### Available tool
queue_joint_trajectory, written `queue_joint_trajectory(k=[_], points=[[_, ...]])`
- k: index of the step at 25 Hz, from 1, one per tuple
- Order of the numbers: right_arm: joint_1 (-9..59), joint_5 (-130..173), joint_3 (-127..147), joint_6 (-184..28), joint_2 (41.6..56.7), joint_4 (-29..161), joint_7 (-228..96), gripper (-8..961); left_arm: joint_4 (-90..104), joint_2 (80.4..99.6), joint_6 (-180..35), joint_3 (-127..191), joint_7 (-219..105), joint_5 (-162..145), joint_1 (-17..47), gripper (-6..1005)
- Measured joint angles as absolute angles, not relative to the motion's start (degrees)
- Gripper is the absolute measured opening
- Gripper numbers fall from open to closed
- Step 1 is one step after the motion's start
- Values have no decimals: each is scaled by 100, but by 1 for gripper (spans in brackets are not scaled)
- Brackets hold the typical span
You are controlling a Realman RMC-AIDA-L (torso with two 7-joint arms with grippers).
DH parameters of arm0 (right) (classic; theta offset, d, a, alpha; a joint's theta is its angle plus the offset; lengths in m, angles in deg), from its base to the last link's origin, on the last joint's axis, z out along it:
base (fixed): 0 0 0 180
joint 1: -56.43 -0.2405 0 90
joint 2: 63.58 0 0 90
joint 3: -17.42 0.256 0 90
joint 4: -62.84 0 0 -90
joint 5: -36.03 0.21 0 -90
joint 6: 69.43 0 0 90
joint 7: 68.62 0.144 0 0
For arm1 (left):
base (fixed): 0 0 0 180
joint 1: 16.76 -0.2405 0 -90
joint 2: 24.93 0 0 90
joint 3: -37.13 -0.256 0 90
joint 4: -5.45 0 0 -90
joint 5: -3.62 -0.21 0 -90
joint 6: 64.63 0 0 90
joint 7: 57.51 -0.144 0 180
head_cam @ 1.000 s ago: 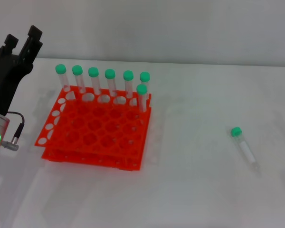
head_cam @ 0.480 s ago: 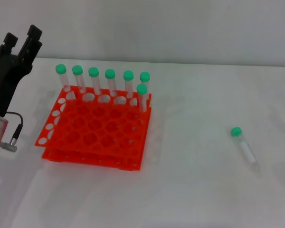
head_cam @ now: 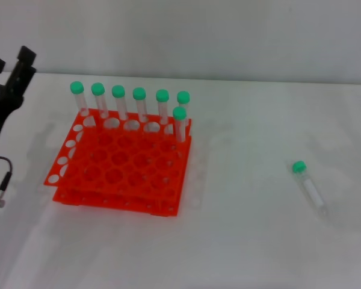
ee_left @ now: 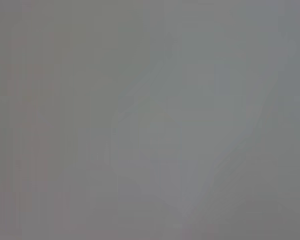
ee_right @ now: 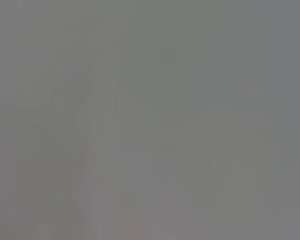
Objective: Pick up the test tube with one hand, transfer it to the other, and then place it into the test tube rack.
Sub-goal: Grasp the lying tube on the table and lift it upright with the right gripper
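Test tube (head_cam: 307, 185) is lying on its side on the white table (head_cam: 246, 241), well apart from the rack (head_cam: 121, 162) on the rack's right, green cap pointing toward the far wall and the clear, whitish end pointing toward me. Nothing is touching it.

I am seeing the orange-red rack standing flat on the table, with seven green-capped tubes (head_cam: 139, 103) standing upright in it: six are lining the back row and one is sitting just in front of that row at the rack's right end. The remaining holes are showing open.

My left gripper (head_cam: 9, 63) is hovering off the rack's left side, raised above the table and pointing up toward the far wall. Its two black fingers (head_cam: 25, 55) are standing spread with a clear gap between them, and they are gripping nothing. A thin black cable (head_cam: 1, 180) is hanging below it near the rack's left front corner.

My right gripper is not appearing in the head view. Both wrist cameras are giving me only a flat grey blur, so I cannot tell anything from them.
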State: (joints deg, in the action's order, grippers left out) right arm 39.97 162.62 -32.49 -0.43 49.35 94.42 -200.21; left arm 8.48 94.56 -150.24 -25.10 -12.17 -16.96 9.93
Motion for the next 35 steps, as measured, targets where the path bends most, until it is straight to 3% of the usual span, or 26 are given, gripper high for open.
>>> queue_joint_trajectory(k=[6,13,21,27,35], points=[[4049,14762,-3244,7,4895,10969,-17587,840,1318,9426,-15035,-2509,-1157,-1716,630,889],[4162,12624,-3349,148,5092,13485,-14744,840,1403,9407,-15034,-2514,-1210,-1859,413,889],[3669,9118,-3882,1009,5106,16446,-10985,839,1746,9393,-15040,-2519,-1233,-2318,30,889],[2927,7581,-4442,2367,5148,17019,-9628,839,1908,9393,-15070,-2518,-1304,-2408,-80,890],[2656,6900,-5519,2838,5164,16546,-8589,838,1915,9404,-15239,-2518,-1674,-2577,-12,890]])
